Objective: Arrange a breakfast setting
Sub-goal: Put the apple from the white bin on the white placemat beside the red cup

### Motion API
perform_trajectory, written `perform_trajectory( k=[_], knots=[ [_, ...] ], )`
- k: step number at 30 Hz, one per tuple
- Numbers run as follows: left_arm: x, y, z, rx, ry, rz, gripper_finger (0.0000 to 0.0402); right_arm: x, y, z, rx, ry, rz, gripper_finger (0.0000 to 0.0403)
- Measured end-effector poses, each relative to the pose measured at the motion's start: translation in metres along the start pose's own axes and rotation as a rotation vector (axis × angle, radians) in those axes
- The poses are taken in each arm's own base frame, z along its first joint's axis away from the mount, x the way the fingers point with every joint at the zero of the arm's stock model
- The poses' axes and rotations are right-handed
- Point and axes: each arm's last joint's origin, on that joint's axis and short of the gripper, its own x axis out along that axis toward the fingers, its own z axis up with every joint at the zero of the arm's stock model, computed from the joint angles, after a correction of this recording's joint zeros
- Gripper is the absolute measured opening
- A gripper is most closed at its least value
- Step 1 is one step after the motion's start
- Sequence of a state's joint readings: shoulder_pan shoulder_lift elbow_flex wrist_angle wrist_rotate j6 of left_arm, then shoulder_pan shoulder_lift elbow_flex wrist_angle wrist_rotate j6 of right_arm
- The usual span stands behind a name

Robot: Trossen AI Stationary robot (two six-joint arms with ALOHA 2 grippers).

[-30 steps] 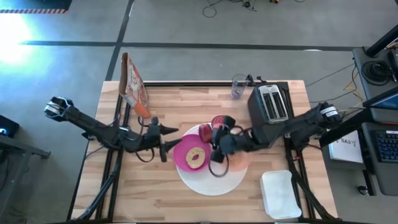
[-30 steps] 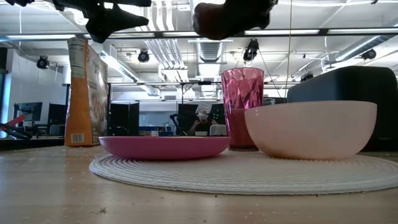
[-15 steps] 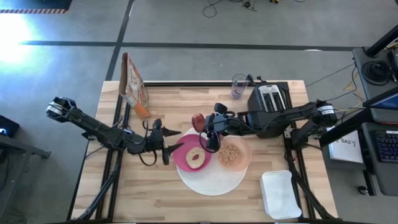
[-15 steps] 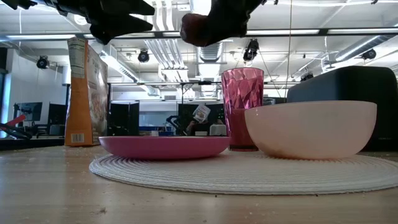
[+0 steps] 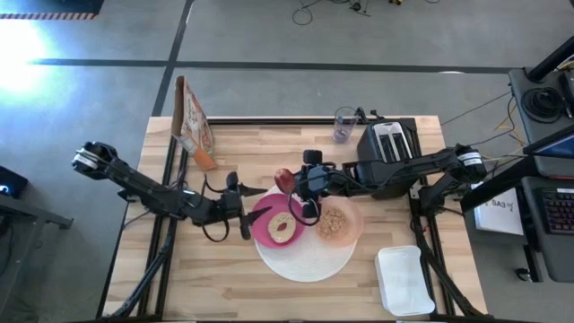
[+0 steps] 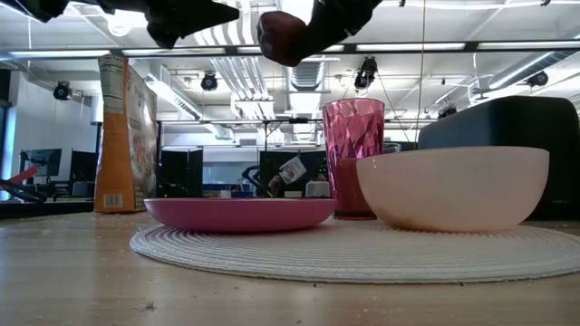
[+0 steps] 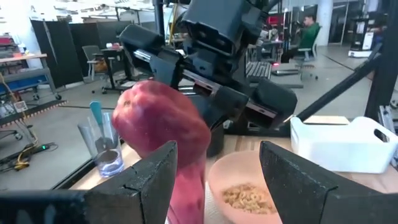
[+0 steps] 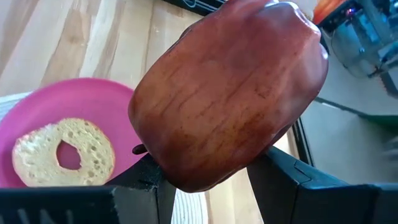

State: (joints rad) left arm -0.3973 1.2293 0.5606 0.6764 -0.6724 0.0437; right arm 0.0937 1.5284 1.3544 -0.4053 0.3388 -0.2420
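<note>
A red apple (image 5: pixel 285 178) hangs over the far edge of the magenta plate (image 5: pixel 265 226), with my right gripper (image 5: pixel 292 179) shut on it. A bagel (image 5: pixel 282 227) lies on that plate. Plate, peach bowl of cereal (image 5: pixel 334 222) and pink tumbler (image 6: pixel 353 158) stand on the white round mat (image 5: pixel 305 258). My left gripper (image 5: pixel 254 212) hovers open at the plate's left rim, pointing level toward the apple (image 7: pixel 163 127) just ahead of its fingers, touching nothing. My right gripper pinches the apple between its two fingers, one on each flank (image 8: pixel 155 158). The fingers come from the table's right, slanting down. The apple is lifted clear, high above plate and mat, and tilted in the hold.
A black toaster (image 5: pixel 392 148) stands at the back right, with a clear glass (image 5: pixel 344 124) beside it. A cereal box (image 5: pixel 191 121) is at the back left. A white tray (image 5: pixel 404 278) sits near the front right corner.
My right gripper carried the apple from above the bowl toward the table's far left, rolling its wrist, then held still; the cereal bowl now shows. My left gripper moved right toward the plate and apple, and also rolled.
</note>
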Motion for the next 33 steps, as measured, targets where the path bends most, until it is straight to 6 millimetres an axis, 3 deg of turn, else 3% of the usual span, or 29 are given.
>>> perform_trajectory(
  k=[3,10,17,20,23,26,33],
  knots=[
    [0.003,-0.001,-0.001,-0.018,-0.014,0.048,0.0216,0.000,0.000,0.000,-0.034,-0.002,0.005,0.0155],
    [0.016,-0.003,0.005,0.078,0.012,0.379,0.0243,-0.001,0.004,0.001,-0.098,-0.016,0.049,0.0155],
    [0.042,-0.023,0.020,0.089,0.014,0.398,0.0249,-0.001,0.003,0.001,-0.091,-0.021,0.045,0.0155],
    [0.053,-0.032,0.020,0.191,0.107,0.404,0.0246,-0.001,0.004,-0.001,-0.076,-0.004,0.050,0.0155],
    [0.056,-0.034,0.020,0.174,0.163,0.510,0.0239,-0.001,0.003,-0.002,-0.055,0.012,0.043,0.0155],
    [0.051,-0.031,0.014,0.167,0.174,0.589,0.0232,-0.001,0.003,-0.006,-0.059,0.048,0.048,0.0155],
    [0.043,-0.026,-0.012,0.014,0.130,0.538,0.0230,-0.002,0.004,-0.004,-0.069,0.036,0.057,0.0155]
  ],
)
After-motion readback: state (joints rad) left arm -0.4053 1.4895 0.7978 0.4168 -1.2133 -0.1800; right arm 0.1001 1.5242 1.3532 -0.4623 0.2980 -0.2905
